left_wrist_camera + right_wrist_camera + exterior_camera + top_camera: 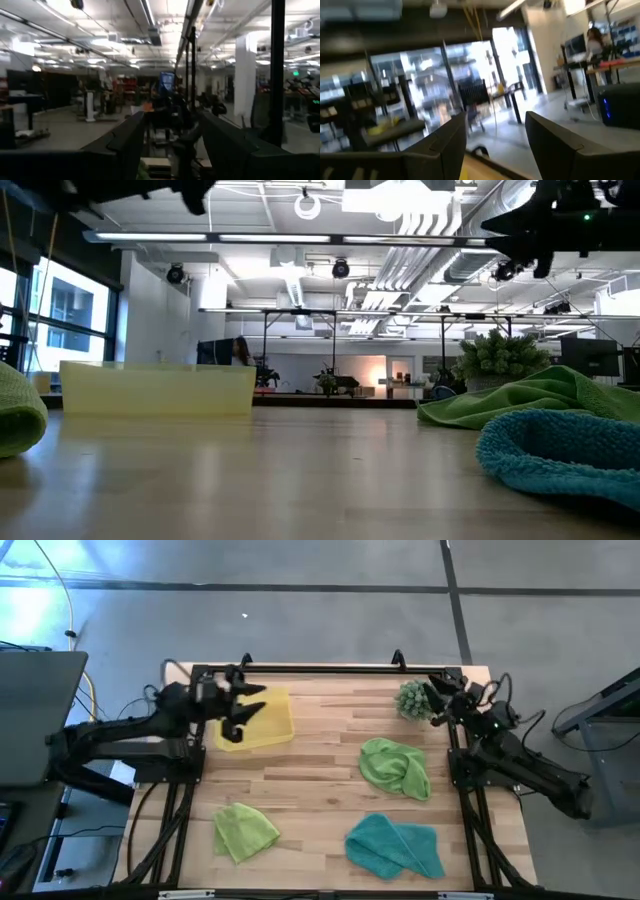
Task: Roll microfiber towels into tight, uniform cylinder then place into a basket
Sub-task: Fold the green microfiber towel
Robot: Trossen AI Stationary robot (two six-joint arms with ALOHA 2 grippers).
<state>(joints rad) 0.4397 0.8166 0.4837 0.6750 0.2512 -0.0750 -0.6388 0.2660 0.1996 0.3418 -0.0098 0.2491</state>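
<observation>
my left gripper (243,710) is up at the upper left of the overhead frame, hanging over the yellow basket (272,724), fingers part open and nothing between them. through my left wrist camera the two dark fingers (125,145) stand well apart at the bottom of the frame, with only the room beyond in the gap. my right gripper (440,700) sits at the upper right of the overhead frame, just beside the spiky green plant (411,699), and it too is part open and empty; in the right wrist view its fingers (547,145) frame bright windows and nothing else. the basket lies on the wooden table (320,790) at its upper left, and in the low view it shows as a pale yellow wall (158,390) at left of centre. now the towels, all three lying loose and crumpled on the table: one lime green towel (394,767) right of centre in the overhead frame, the teal towel (394,845) below it near the bottom edge, the two close together though i can't tell whether they touch, and the smaller lime green towel (244,830) at lower left, well apart from both. in the low view the teal one (560,450) fills the lower right, with green cloth (520,402) behind it and the plant (500,357) further back.
</observation>
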